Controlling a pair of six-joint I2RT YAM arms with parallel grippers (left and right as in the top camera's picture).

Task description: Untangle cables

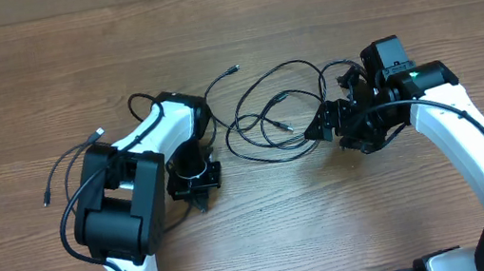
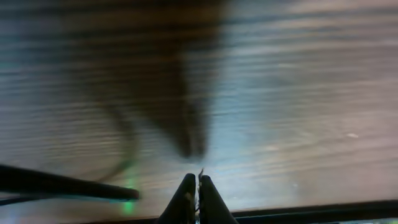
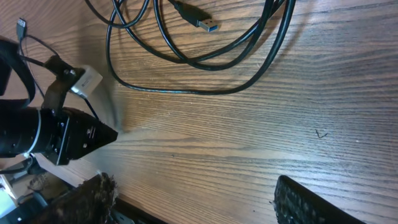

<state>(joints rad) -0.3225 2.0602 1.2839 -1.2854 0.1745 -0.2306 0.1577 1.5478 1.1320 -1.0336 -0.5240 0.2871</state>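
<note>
The cables (image 1: 268, 117) lie as thin black loops in the middle of the table, with a plug end (image 1: 232, 69) pointing away at the back. Another thin black cord (image 1: 64, 167) curves round the left arm's forearm. My left gripper (image 1: 194, 183) sits left of the loops, apart from them. In the blurred left wrist view the left gripper (image 2: 197, 183) is shut, with nothing clearly between the fingers. My right gripper (image 1: 343, 135) hovers at the right edge of the loops. In the right wrist view the right gripper (image 3: 196, 199) is open over bare wood, with the cables (image 3: 199, 59) and a USB plug (image 3: 202, 22) ahead.
The left arm's wrist (image 3: 56, 134) shows at the left of the right wrist view. A thick black cable (image 2: 62, 183) with a green glow crosses the lower left of the left wrist view. The table (image 1: 333, 228) is brown wood.
</note>
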